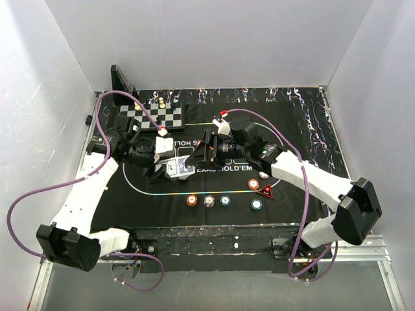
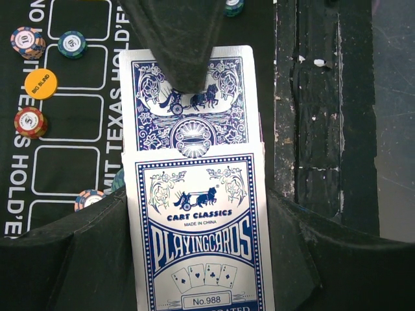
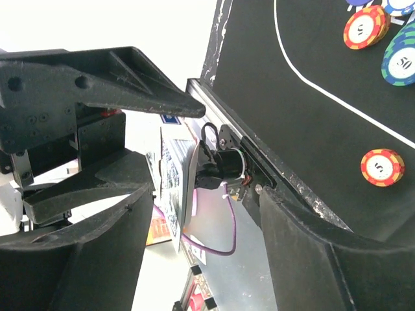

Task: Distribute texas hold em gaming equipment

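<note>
- Jaws of the left gripper (image 2: pixel 194 197) are clenched on a Cart Classics card box (image 2: pixel 198 246), one dark finger against each long side of it
- A blue-backed playing card (image 2: pixel 227 97) sticks partway out of the box's far end, flat and in line with the box
- The right gripper (image 1: pixel 198 155) faces the left one over the middle of the mat; its jaws stand wide apart and pinch nothing, and one right finger (image 2: pixel 175 39) lies on the card's patterned back
- In the right wrist view the box shows edge-on, close beside one of that gripper's fingers and well apart from the other
- Under both grippers lies the black Texas Hold'em mat (image 1: pixel 155 194)
- In the left wrist view, beside the card, an orange-and-white chip (image 2: pixel 26 40), a teal chip (image 2: pixel 71 44), a yellow Big Blind disc (image 2: pixel 41 83) and a red-and-white chip (image 2: pixel 29 122) sit along the mat's printed card outlines
- From above, a row of three chips (image 1: pixel 209 200) lies near the mat's near edge, with a red triangular marker (image 1: pixel 266 191) off to the right
- A chessboard (image 1: pixel 152 118) with pieces sits at the mat's far left corner, just behind the left gripper
</note>
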Tool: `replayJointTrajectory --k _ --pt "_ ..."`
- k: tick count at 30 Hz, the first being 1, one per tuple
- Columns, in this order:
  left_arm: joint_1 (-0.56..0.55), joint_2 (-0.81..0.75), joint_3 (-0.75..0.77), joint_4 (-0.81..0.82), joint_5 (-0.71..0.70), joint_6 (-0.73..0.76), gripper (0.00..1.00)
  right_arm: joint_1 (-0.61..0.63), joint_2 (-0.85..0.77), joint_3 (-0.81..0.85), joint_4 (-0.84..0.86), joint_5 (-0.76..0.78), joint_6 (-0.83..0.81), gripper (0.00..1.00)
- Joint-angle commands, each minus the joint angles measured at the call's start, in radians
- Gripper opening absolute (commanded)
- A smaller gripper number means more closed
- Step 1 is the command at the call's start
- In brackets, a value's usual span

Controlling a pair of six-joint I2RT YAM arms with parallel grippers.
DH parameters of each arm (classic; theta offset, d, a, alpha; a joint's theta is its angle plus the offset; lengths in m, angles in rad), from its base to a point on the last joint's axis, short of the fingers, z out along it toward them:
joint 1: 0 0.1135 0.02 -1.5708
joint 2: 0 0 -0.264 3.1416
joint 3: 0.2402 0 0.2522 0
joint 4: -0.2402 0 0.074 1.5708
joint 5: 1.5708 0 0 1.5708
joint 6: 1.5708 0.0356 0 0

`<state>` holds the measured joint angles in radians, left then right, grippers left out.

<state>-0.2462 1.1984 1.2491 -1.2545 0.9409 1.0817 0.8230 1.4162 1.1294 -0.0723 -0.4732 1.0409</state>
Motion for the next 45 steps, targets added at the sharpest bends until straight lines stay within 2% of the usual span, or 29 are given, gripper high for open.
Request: replayJointTrajectory --k 1,6,13,21,36,45 --pt "-0.001 0.018 0.027 0.032 0.064 -0.06 0.11 0.03 0.01 0.058 0.031 -0.007 -0.025 0.75" --pt "-0.002 0.046 0.065 -0.025 0.088 -0.037 0.15 0.05 0.05 0.084 0.022 -0.007 -0.024 0.67" --pt "-0.001 0.006 0.036 -0.011 0.11 -0.023 0.15 0.042 0.027 0.066 0.009 0.019 -0.027 0.55" --pt "-0.002 0.004 0.038 -0.054 0.139 0.006 0.14 0.016 -0.014 0.021 0.009 0.039 -0.021 0.46" --pt "-0.001 -0.006 0.015 -0.013 0.145 -0.055 0.17 -0.001 -0.057 0.021 -0.064 0.087 -0.056 0.23" --pt "-0.002 -0.005 0.023 -0.019 0.16 -0.062 0.17 -0.005 -0.085 0.033 -0.132 0.125 -0.097 0.22"
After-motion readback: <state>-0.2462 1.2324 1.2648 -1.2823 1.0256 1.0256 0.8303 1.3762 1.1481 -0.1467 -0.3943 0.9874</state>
